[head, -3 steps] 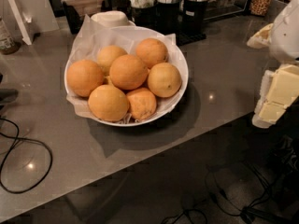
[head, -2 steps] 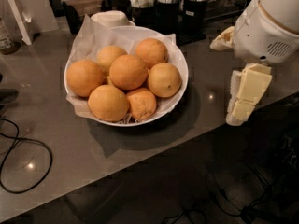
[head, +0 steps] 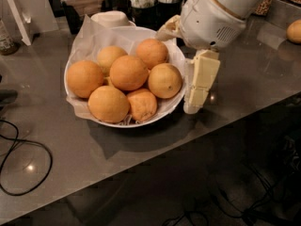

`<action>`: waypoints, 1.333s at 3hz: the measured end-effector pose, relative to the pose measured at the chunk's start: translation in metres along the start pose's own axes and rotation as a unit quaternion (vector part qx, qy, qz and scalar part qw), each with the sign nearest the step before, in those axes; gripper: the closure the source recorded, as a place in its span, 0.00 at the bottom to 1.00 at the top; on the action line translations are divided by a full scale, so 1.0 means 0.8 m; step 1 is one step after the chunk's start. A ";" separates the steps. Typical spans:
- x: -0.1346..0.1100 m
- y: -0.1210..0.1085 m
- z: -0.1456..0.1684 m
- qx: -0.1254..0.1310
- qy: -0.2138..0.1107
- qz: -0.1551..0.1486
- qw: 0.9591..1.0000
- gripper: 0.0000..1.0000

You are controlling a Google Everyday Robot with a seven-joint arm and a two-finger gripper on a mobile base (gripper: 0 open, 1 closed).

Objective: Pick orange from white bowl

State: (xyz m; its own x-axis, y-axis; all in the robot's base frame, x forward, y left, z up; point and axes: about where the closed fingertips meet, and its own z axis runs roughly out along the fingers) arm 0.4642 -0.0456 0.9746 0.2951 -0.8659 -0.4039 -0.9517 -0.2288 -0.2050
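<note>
Beside the white bowl (head: 162, 114), jaws angled downward below wrist (head: 211, 18) — orange (head: 129, 72) untouched

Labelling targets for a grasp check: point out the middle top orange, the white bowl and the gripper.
Round deep-orange orange atop the pile (head: 128, 72): camera view, centre of its skin.
Wide white paper-lined bowl (head: 162, 116): camera view, front-right rim.
Cream gripper, just right of the bowl (head: 194, 102): camera view, near its lower tip.

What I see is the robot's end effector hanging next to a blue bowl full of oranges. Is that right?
Not quite. The bowl is white, not blue, as the camera view shows. The rest is right: the end effector hangs next to it, and it is full of oranges.
</note>
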 end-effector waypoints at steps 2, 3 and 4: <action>-0.090 -0.051 0.019 -0.012 -0.108 -0.066 0.992 0.00; -0.116 -0.066 0.043 -0.040 -0.157 -0.070 0.984 0.00; -0.130 -0.072 0.064 -0.056 -0.186 -0.069 0.979 0.00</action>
State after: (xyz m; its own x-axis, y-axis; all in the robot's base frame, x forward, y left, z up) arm 0.4930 0.0805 0.9830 0.4116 -0.6063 -0.6804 -0.8981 -0.3967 -0.1897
